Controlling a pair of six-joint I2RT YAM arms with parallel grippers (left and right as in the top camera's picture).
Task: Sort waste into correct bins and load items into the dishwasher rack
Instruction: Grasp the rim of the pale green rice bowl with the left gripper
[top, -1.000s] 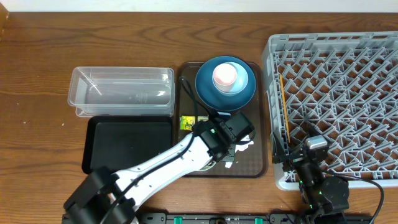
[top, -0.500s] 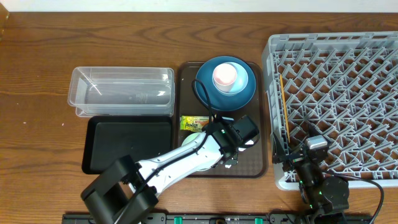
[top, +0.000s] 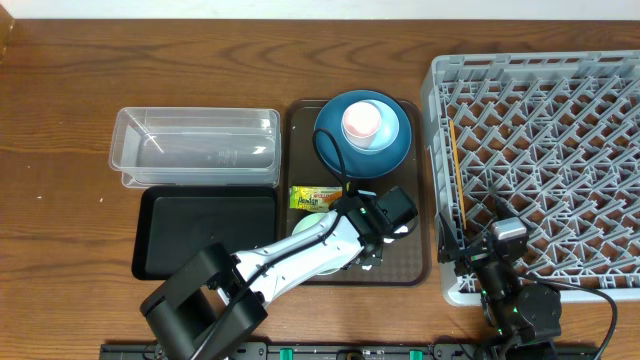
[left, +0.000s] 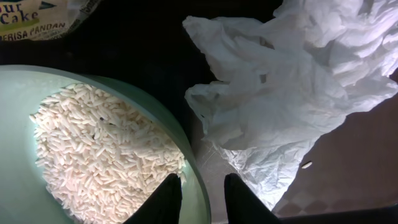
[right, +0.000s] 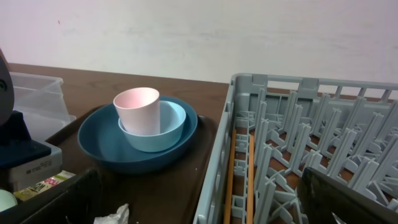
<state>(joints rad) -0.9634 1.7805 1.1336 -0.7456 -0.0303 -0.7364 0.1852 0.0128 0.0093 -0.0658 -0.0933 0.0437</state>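
1. Left gripper (left: 198, 186) is down on the brown serving tray (top: 412, 262). Its jaws are narrow and sit astride the rim of the pale mint-green bowl (left: 15, 124), one finger inside and one outside. A sliver of gap shows on the outer side, so it looks not yet clamped.
2. The bowl holds loose white rice grains (left: 99, 149). The crumpled white paper napkin (left: 280, 93) lies just beside it, with the yellow-green snack wrapper (top: 313, 197) near.
3. My read: this is the waste step, taking the bowl so the rice can be emptied.
4. Next it needs a firm pinch and a level lift, then a carry over to the clear plastic tub (top: 200, 150) or the shallow black tray (top: 205, 235). Which one, I can't say.
5. Right gripper (right: 199, 177) hangs wide and empty by the grey lattice dishwasher rack (top: 540, 150).
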